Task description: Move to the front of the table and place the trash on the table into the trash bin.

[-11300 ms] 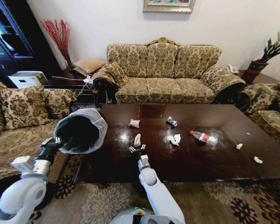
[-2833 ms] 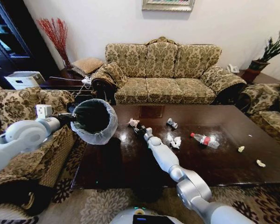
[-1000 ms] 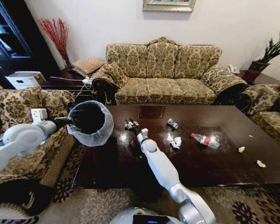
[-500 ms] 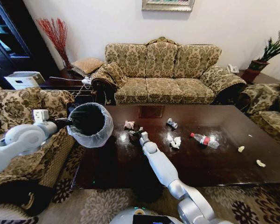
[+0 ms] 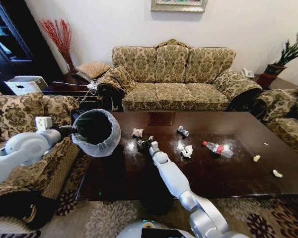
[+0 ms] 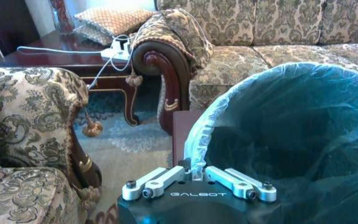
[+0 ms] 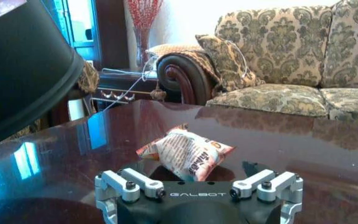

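Glossy dark brown wood fills my forward view: the large low coffee table (image 5: 139, 173), its polished top mirroring window light. My left gripper (image 6: 197, 179) is clamped on the rim of the small round trash bin (image 5: 95, 130), pinching the translucent whitish plastic liner where it folds over the edge. The bin is held in the air, tilted, at the table's left end, its dark mouth facing up.

My right gripper (image 5: 144, 143) reaches low over the table with its fingers spread wide, and a crumpled white snack wrapper with orange print (image 7: 186, 152) lies on the wood just ahead of them, not yet gripped. From the head camera that wrapper (image 5: 137, 132) sits near the bin's rim.

Farther right on the table lie a small silver can (image 5: 183, 130), a crumpled white paper wad (image 5: 185, 149), a clear plastic bottle with a red label (image 5: 216, 148) on its side, and pale scraps (image 5: 274, 173) near the far right edge.
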Controlling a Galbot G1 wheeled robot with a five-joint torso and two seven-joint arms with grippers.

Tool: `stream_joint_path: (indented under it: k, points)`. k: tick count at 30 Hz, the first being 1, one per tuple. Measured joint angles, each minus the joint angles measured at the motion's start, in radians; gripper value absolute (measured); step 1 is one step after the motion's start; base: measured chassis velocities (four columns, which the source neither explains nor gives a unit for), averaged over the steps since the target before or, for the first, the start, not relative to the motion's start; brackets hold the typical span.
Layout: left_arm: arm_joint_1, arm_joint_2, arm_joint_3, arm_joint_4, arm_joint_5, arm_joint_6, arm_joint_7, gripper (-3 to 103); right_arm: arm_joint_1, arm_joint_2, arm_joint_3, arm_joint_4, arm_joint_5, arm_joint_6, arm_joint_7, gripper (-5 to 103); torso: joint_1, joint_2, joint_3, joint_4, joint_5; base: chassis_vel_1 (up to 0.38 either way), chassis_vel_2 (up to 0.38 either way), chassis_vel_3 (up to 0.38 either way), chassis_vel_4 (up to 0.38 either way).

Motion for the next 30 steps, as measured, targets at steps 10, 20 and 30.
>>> stream_joint_path:
  k: [10, 20, 30]
  points:
    - [0.0, 0.0, 0.0, -0.006, 0.001, 0.0, 0.0, 0, 0.005, -0.001, -0.016, -0.013, -0.009, -0.003, 0.01, 100, 0.0, 0.0, 0.0, 0.0001, 0.0, -0.063, 0.06, 0.059, -0.062]
    - [0.0, -0.005, -0.003, -0.013, -0.002, 0.0, -0.001, 0, 0.03, -0.001, -0.022, -0.088, 0.026, 0.02, -0.033, 100, 0.0, 0.0, 0.0, -0.0002, -0.0003, -0.033, 0.033, 0.027, -0.035]
    - [0.002, -0.001, -0.003, -0.011, -0.001, -0.003, -0.002, 0, 0.05, -0.001, -0.013, -0.124, 0.047, 0.042, -0.048, 64, 0.0, 0.0, 0.0, 0.0, 0.0002, 0.0, 0.0, 0.0, 0.0]
